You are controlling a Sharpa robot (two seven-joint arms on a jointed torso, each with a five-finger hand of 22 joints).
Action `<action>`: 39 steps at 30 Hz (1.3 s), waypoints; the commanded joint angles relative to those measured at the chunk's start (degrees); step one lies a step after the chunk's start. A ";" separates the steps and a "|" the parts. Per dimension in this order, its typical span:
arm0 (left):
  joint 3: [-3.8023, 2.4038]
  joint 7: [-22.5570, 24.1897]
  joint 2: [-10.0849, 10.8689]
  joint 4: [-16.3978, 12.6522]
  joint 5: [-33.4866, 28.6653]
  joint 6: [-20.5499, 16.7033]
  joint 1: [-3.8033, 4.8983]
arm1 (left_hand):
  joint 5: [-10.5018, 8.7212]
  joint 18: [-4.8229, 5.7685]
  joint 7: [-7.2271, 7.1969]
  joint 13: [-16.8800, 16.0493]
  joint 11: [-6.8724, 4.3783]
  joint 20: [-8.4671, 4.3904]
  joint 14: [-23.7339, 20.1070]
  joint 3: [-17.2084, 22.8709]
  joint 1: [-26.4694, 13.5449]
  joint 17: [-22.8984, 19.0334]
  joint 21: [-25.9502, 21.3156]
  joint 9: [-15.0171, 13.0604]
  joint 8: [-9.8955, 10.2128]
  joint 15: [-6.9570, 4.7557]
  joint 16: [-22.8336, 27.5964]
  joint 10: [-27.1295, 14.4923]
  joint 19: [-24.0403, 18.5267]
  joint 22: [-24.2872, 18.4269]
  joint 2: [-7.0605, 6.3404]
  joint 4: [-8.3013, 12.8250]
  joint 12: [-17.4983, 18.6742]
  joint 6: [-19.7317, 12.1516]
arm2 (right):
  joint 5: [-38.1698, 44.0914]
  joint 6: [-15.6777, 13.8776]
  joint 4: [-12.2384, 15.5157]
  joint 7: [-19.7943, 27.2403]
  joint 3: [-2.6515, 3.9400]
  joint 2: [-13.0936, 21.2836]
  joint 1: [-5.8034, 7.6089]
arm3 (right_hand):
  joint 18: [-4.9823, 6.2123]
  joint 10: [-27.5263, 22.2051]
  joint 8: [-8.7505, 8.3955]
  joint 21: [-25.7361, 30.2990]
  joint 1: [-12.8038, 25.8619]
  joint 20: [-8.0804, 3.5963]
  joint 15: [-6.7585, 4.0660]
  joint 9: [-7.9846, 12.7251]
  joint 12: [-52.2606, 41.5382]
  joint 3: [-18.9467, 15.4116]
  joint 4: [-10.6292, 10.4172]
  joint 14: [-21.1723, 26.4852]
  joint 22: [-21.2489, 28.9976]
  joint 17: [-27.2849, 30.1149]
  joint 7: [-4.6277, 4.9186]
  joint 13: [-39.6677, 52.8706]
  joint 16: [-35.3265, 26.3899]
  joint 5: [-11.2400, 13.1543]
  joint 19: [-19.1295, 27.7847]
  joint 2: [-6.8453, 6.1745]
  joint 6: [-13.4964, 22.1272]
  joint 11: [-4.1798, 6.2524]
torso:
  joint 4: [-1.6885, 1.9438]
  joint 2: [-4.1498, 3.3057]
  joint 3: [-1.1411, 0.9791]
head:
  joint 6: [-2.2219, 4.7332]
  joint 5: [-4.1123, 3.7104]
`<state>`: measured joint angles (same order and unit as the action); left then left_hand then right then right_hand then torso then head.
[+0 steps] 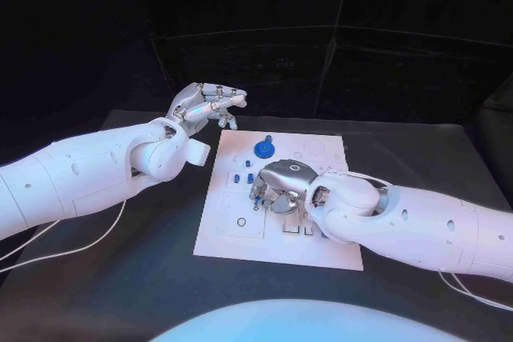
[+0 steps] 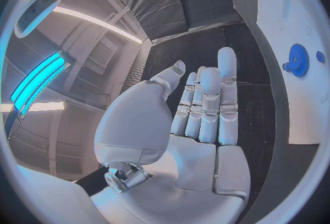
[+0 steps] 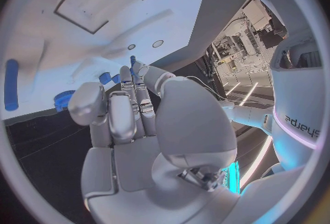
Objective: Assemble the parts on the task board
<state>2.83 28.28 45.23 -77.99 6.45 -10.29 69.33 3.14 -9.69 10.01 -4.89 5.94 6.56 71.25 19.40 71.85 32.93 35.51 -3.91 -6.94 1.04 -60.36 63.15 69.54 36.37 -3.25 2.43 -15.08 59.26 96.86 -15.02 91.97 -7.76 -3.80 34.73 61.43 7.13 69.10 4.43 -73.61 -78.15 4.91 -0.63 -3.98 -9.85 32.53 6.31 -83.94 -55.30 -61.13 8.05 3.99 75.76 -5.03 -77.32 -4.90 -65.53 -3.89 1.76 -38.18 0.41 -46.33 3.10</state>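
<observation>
White task board [image 1: 241, 238] lies in the middle of the black table [image 1: 128, 283]. A blue gear-like part [image 1: 264, 148] sits near its far edge. The right hand [image 1: 280, 186] hovers over the board's centre beside small blue parts [image 1: 234, 178]; whether it grips anything cannot be told. The left hand [image 1: 205, 104] hovers past the board's far left corner, fingers curled, holding nothing.

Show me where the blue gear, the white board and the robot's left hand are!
blue gear [image 1: 264, 147]: head view, on the gear's round face.
task board [image 1: 230, 245]: head view, on a bare near corner of the plate.
left hand [image 1: 203, 104]: head view, on the hand's silver middle.
</observation>
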 commanded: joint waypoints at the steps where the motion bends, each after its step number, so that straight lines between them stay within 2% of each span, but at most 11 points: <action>1: -0.05 0.33 -0.10 -0.12 -0.26 0.87 0.08 | -0.10 -0.72 0.05 -0.09 -0.08 0.20 -0.55 -0.35 0.57 -0.09 -0.23 0.02 -0.39 0.04 0.38 -0.52 -0.32 -0.09 -0.09 -0.06 -0.34 -0.32 | 1.31 1.38 -0.19 0.52 0.01 -0.35 -0.08 | -0.92 0.04 -0.18 -0.12 0.55 0.05 -0.19 -0.09 0.33 0.11 -0.22 -1.51 0.12 0.18 0.38 -0.03 0.01 -0.32 -0.35 0.00 0.05 -0.25 | 0.01 0.02 0.00 | -0.21 0.12; 18: -0.05 0.04 -0.14 -0.04 -0.26 1.10 0.09 | -0.10 -0.72 0.07 -0.09 -0.06 0.21 -0.59 -0.39 0.61 -0.12 -0.26 0.02 -0.41 0.05 0.38 -0.57 -0.32 -0.11 -0.08 -0.05 -0.37 -0.37 | 1.79 2.72 -1.50 0.46 0.00 -1.20 -0.64 | -0.92 0.01 -0.20 -0.10 0.61 0.05 -0.19 -0.08 0.35 0.10 -0.24 -1.52 0.17 0.11 0.39 -0.03 0.05 -0.33 -0.33 0.00 0.08 -0.26 | -0.01 0.02 -0.01 | -0.67 0.70; 34: -0.05 -0.18 -0.10 -0.07 -0.26 1.22 0.09 | -0.10 -0.72 0.08 -0.09 -0.06 0.21 -0.60 -0.42 0.63 -0.13 -0.28 0.01 -0.42 0.05 0.38 -0.60 -0.33 -0.12 -0.07 -0.05 -0.38 -0.39 | 4.21 3.59 -2.15 -0.70 -0.03 -2.15 -0.89 | -0.89 -0.24 -0.36 -0.07 0.86 0.07 -0.15 -0.03 0.52 0.07 -0.23 -1.47 0.30 0.25 0.44 -0.06 0.03 -0.41 -0.22 -0.10 0.33 -0.32 | -0.08 -0.01 -0.03 | -0.87 0.86; 39: -0.05 -0.27 -0.10 -0.07 -0.26 1.27 0.09 | -0.10 -0.72 0.08 -0.09 -0.06 0.21 -0.60 -0.42 0.63 -0.13 -0.28 0.01 -0.42 0.05 0.38 -0.60 -0.33 -0.12 -0.07 -0.05 -0.38 -0.39 | 4.48 3.88 -2.09 -0.68 -0.07 -2.36 -0.92 | -0.88 -0.36 -0.42 -0.05 1.04 0.10 -0.11 -0.02 0.60 -0.03 -0.22 -1.44 0.35 0.35 0.47 -0.07 0.01 -0.43 -0.17 -0.26 0.44 -0.36 | -0.06 0.06 0.03 | -0.93 0.80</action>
<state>2.83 27.96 45.16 -77.97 6.43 -9.71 69.33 3.15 -9.68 10.01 -4.93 5.73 6.56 71.05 19.38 71.85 32.85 35.51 -3.91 -7.16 1.24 -60.36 62.94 69.54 36.32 -3.25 2.45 -15.08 59.26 100.23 -11.91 89.74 -8.23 -3.81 32.45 60.50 7.13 68.88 4.20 -73.60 -77.71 4.91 -0.63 -4.00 -9.51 32.51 6.32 -83.94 -55.01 -60.85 8.15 3.96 75.76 -5.25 -77.31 -5.35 -65.22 -4.12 1.68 -38.16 0.41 -47.23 3.95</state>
